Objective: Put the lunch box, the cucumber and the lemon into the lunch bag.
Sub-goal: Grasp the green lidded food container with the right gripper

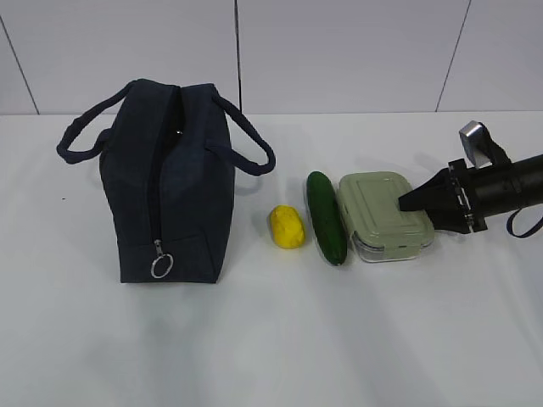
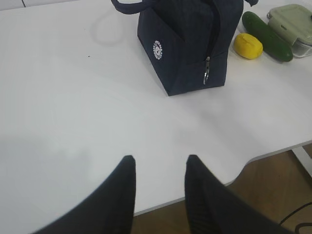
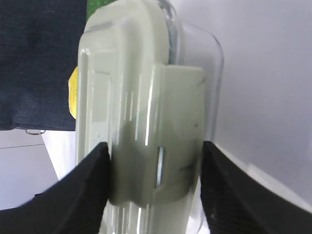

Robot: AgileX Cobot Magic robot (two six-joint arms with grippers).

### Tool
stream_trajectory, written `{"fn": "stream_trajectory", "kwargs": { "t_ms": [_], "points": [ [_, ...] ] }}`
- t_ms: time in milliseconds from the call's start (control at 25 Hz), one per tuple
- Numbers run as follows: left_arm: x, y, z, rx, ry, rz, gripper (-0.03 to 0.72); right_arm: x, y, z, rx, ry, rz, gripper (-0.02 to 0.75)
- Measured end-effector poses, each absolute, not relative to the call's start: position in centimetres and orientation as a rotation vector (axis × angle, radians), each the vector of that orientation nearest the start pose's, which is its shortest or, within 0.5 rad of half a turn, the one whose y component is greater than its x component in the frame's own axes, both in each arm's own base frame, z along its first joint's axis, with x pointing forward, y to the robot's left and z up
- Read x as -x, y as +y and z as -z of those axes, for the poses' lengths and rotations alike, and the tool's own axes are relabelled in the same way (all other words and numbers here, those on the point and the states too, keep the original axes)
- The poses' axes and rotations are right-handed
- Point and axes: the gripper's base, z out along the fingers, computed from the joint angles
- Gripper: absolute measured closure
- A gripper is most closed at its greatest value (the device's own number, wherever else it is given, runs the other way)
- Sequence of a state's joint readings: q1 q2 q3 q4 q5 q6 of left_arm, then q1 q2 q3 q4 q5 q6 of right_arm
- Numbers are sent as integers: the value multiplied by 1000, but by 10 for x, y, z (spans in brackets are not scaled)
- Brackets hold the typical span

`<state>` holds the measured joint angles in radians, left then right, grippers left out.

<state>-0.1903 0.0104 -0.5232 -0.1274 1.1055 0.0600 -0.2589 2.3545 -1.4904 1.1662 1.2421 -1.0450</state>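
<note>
The navy lunch bag [image 1: 168,182] stands upright on the white table [image 1: 271,339], its zipper running down the near end to a silver ring pull [image 1: 161,266]; just to its right lies the yellow lemon [image 1: 288,226], then the dark cucumber [image 1: 326,217], then the lunch box [image 1: 386,217] with its sage-green lid, farthest from the bag; cucumber and box lie close side by side. The right gripper [image 1: 402,203] reaches in from the far side of the box; its black fingers [image 3: 85,187] sit against either side of the lid's snap latch, closed on it or nearly so. The left gripper [image 2: 158,163] hovers well in front of the bag, jaws partly open, holding nothing.
</note>
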Motion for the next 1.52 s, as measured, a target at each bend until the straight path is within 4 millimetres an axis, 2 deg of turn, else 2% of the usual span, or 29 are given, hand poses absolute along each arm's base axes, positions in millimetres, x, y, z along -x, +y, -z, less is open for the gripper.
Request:
{"fn": "stream_trajectory", "kwargs": {
  "t_ms": [320,440,560,720,1000,1160,1320,1520],
  "points": [
    [6,-9,-283,-268,2068,236,443,-424,-30,-91,129,2496,-1404,314],
    [-7,-12,-292,-262,2077,236,443,-424,-30,-91,130,2496,-1406,318],
    [-29,-16,-301,-252,2106,249,443,-425,-30,-91,132,2495,-1406,337],
    [-66,-25,-309,-288,2217,245,443,-424,-30,-91,131,2496,-1409,341],
    [-148,-42,-331,-312,2378,258,439,-424,-30,-91,129,2496,-1410,341],
    [-200,-54,-338,-297,2422,285,374,-424,-30,-92,132,2497,-1412,342],
    [-249,-65,-335,-303,2487,316,273,-424,-30,-92,132,2497,-1412,342],
    [-295,-79,-321,-322,2590,379,241,-424,-30,-92,127,2499,-1414,342]
  ]
}}
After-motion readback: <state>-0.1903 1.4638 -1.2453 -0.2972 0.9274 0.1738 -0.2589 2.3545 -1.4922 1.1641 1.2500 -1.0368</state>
